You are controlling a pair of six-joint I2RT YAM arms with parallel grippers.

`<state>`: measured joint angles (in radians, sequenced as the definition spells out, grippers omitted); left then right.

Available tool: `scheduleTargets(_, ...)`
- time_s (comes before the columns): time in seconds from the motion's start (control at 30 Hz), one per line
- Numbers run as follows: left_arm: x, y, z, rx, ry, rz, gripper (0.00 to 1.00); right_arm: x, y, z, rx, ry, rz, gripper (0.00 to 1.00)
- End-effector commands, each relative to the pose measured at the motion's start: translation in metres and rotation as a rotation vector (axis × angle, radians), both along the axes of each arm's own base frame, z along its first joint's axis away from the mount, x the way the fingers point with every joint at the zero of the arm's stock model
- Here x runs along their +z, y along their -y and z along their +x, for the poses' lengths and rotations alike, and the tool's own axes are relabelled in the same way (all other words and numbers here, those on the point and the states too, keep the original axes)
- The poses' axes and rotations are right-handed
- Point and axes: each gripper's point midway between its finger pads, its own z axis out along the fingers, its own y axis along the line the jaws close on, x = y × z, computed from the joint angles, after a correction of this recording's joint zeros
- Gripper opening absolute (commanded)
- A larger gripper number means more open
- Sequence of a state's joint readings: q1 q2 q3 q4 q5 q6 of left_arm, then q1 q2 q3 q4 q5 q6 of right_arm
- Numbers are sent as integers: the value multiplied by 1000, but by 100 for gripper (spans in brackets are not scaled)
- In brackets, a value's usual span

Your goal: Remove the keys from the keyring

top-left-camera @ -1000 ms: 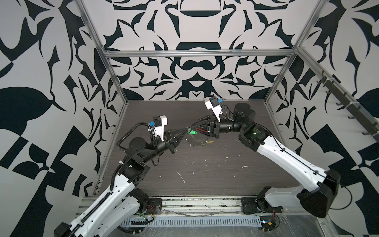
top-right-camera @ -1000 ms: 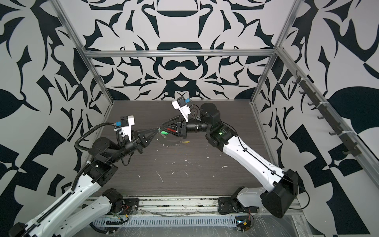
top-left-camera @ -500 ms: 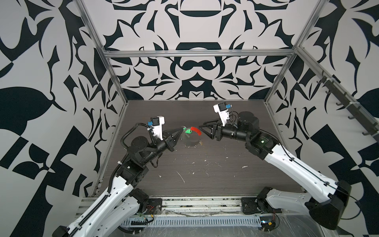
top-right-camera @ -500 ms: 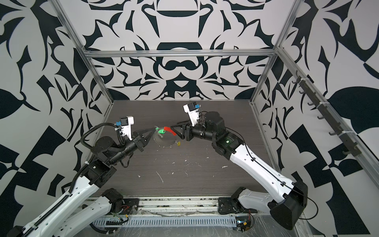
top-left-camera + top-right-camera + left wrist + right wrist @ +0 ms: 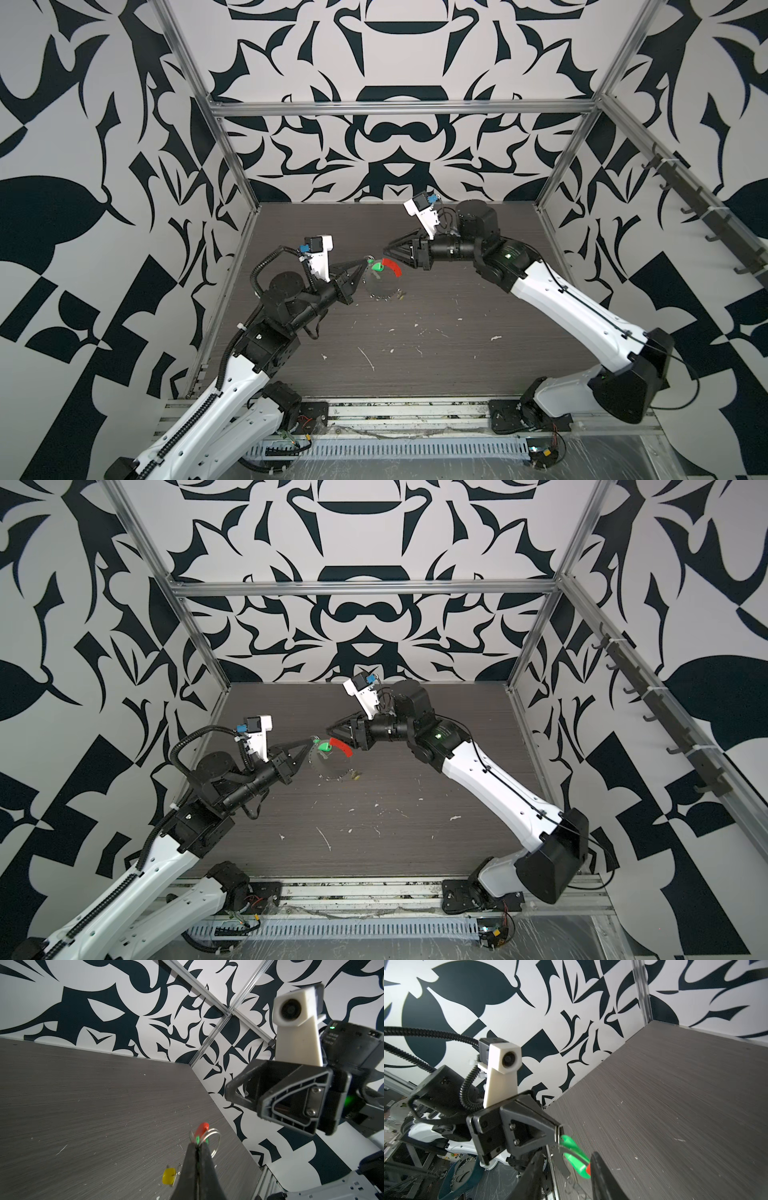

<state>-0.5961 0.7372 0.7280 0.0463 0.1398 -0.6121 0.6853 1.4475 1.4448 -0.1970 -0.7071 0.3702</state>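
Note:
My left gripper [image 5: 365, 260] is shut on the keyring [image 5: 376, 294] and holds the thin grey hoop up over the dark table. The red sleeve [image 5: 392, 267] arcs over the hoop's top. One of the keys, with a green head [image 5: 377, 266], hangs right at the left fingertips [image 5: 192, 1147]. The yellow key [image 5: 401, 296] sits low at the hoop's bottom right, well above the table. My right gripper [image 5: 385, 250] stands open just right of the hoop. In the right wrist view the green key [image 5: 574, 1164] lies in the gap between its jaws, unclamped.
White flecks [image 5: 368, 357] are scattered over the dark wood-grain table [image 5: 457, 353]. Patterned walls and metal frame posts [image 5: 230, 166] close in the back and sides. Both wrists face each other closely above the table's middle.
The right gripper let go of the ring, drew back to the right, then came in again to the green key. The left gripper stayed shut and lowered the ring slightly.

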Motion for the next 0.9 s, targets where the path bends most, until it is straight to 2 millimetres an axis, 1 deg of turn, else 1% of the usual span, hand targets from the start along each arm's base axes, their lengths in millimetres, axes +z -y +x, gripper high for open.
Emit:
scheduleTargets(0.0,17,-4,-1,16,25,-9,0,17,-14,-14,92,14,21,39)
scheduleTargets(0.13,16,-6,-1,28,24,-4,0,16,-23,-16,115,16,13,41)
scheduleTargets(0.23,17,-6,-1,28,23,-3,0,15,-28,-17,129,17,8,40)
scheduleTargets(0.37,16,-8,-1,37,21,-2,0,12,-35,-21,150,8,0,35)
scheduleTargets(0.53,15,-9,-1,43,17,-1,0,10,-38,-22,155,7,-5,31)
scheduleTargets(0.87,16,-9,-2,40,20,-6,0,2,-40,-14,128,-1,-29,24)
